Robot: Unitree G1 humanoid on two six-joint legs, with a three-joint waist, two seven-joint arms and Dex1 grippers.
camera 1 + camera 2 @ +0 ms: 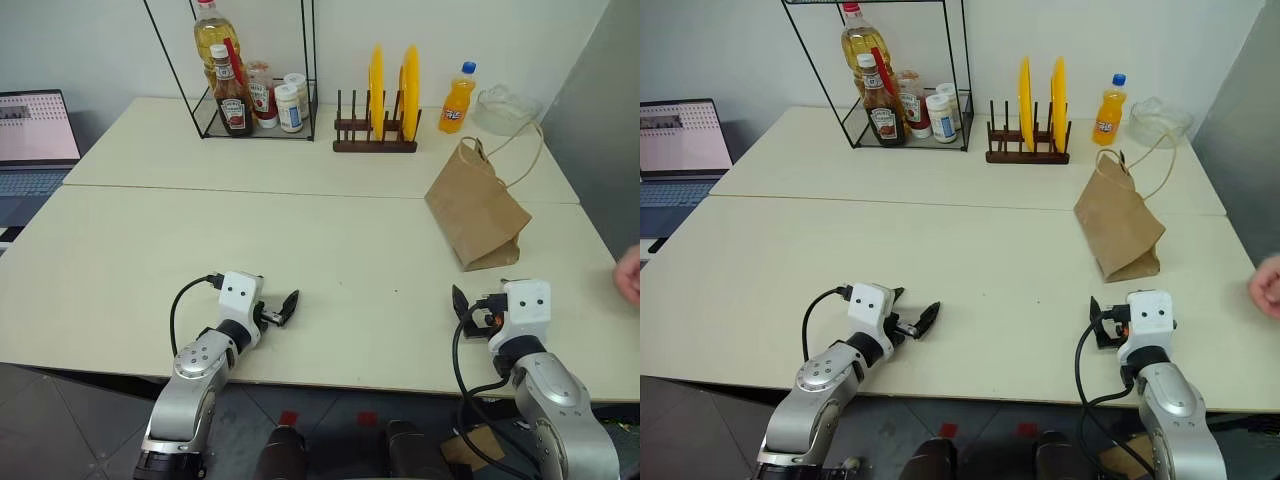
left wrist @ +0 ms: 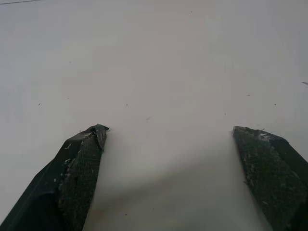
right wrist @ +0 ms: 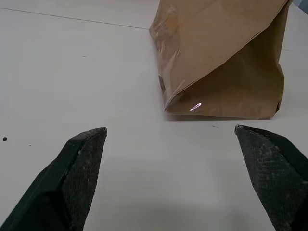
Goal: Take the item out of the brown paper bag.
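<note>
The brown paper bag [image 1: 478, 212] stands upright on the right side of the table, creased, with its thin cord handles [image 1: 520, 150] looping up behind it. The bag's top is pinched together and the item is hidden. My right gripper [image 3: 171, 128] hovers low near the table's front edge, open, with the bag [image 3: 216, 53] a short way ahead of its fingertips and nothing between them. My left gripper [image 1: 283, 308] is at the front left, also open and empty, over bare tabletop [image 2: 159, 72].
At the back stand a wire rack [image 1: 255, 125] with sauce and oil bottles, a wooden rack with yellow plates [image 1: 392, 85], an orange soda bottle [image 1: 457, 100] and a clear bowl [image 1: 505, 108]. A laptop [image 1: 35, 135] sits far left. A person's hand [image 1: 630, 275] shows at the right edge.
</note>
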